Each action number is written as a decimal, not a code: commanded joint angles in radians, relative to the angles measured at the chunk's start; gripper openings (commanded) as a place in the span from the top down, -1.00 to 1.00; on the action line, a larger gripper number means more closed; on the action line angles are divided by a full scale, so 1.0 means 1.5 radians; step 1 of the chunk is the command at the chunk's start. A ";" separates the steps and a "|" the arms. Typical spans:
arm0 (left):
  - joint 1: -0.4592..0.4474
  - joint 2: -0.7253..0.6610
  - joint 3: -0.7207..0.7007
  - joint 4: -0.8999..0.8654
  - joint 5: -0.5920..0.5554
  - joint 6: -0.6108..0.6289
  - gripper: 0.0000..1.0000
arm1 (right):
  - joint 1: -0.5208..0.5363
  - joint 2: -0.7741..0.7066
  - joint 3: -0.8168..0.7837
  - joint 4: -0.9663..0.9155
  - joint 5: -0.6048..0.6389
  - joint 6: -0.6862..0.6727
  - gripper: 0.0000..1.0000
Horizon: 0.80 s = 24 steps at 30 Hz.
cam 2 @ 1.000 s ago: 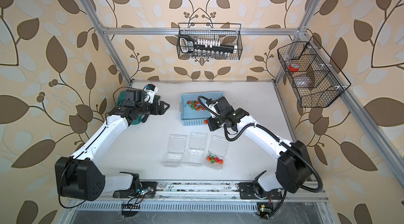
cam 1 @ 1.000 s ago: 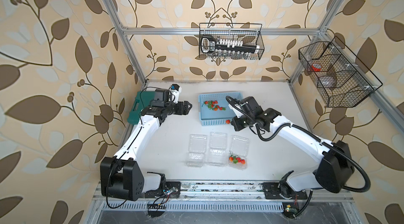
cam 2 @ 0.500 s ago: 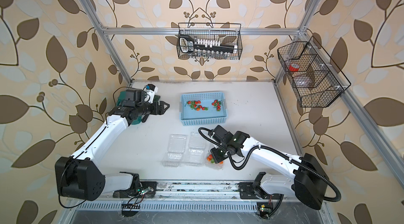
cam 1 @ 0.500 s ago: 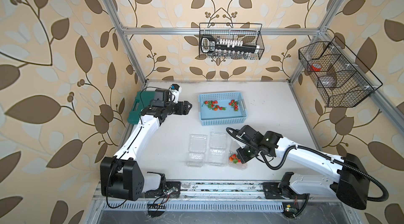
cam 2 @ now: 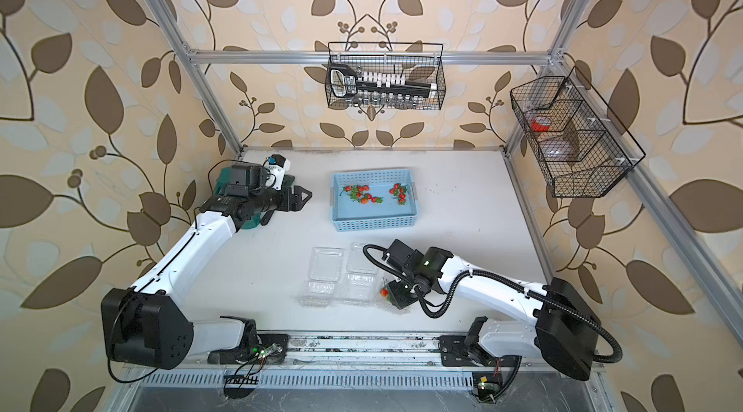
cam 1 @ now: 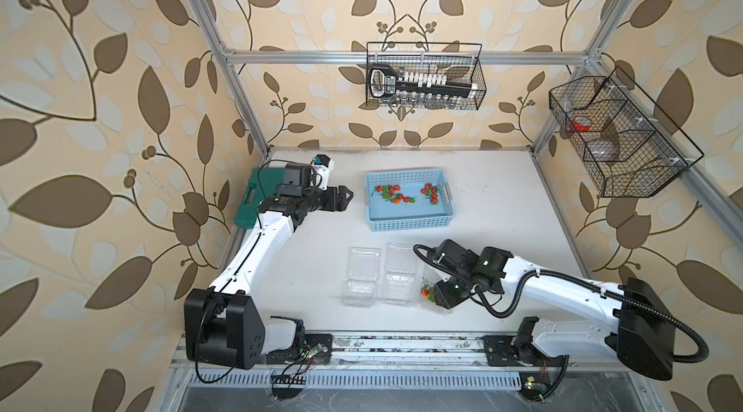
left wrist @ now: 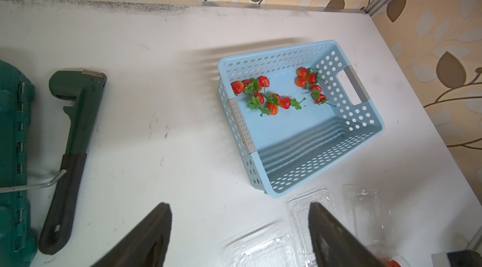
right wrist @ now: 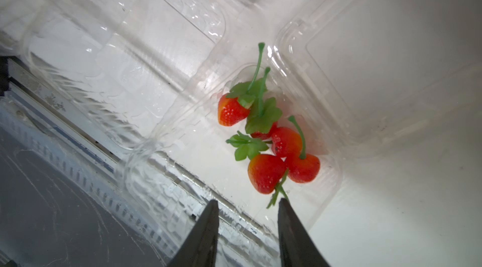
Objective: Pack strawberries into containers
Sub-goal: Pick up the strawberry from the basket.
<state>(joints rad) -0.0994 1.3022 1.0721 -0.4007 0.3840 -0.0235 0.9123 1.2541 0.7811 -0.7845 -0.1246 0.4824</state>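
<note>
Leaf-patterned walls (cam 1: pixel 120 68) enclose a white worktop (cam 1: pixel 502 205) where a blue perforated basket (cam 1: pixel 410 224) at the back holds most strawberries (cam 1: pixel 396 197), three clear containers (cam 1: pixel 364 269) lie open in a row nearer the front, and a green tool case (cam 1: pixel 247 205) sits by the left wall. The left pincer (left wrist: pixel 239 204) hangs spread and empty beside the basket, its arm largely covering in both top views the dark wrench (left wrist: pixel 75 127) that the left wrist view shows beside the case. The right pincer (right wrist: pixel 247 200), jaws apart on nothing, partly hides the rightmost container (right wrist: pixel 208 164) from above, while the right wrist view shows several packed berries (right wrist: pixel 264 173) heaped inside.
</note>
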 commanded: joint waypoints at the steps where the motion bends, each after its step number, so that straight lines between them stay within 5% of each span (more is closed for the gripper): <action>1: -0.005 -0.019 0.017 -0.007 0.003 0.014 -0.68 | -0.014 -0.009 0.060 -0.029 0.056 -0.011 0.22; 10: -0.006 -0.024 0.011 -0.004 -0.004 0.015 -0.68 | -0.163 0.096 0.224 0.065 0.074 -0.108 0.22; 16: -0.007 -0.012 0.015 -0.006 -0.006 0.016 -0.68 | -0.243 0.280 0.380 0.115 0.090 -0.174 0.22; 24: -0.007 -0.011 0.012 -0.003 -0.005 0.016 -0.68 | -0.354 0.474 0.505 0.208 -0.053 -0.135 0.20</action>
<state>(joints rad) -0.0998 1.3022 1.0721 -0.4004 0.3836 -0.0235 0.4099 1.9072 1.4948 -0.5297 -0.1024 0.2653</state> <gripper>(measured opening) 0.841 0.401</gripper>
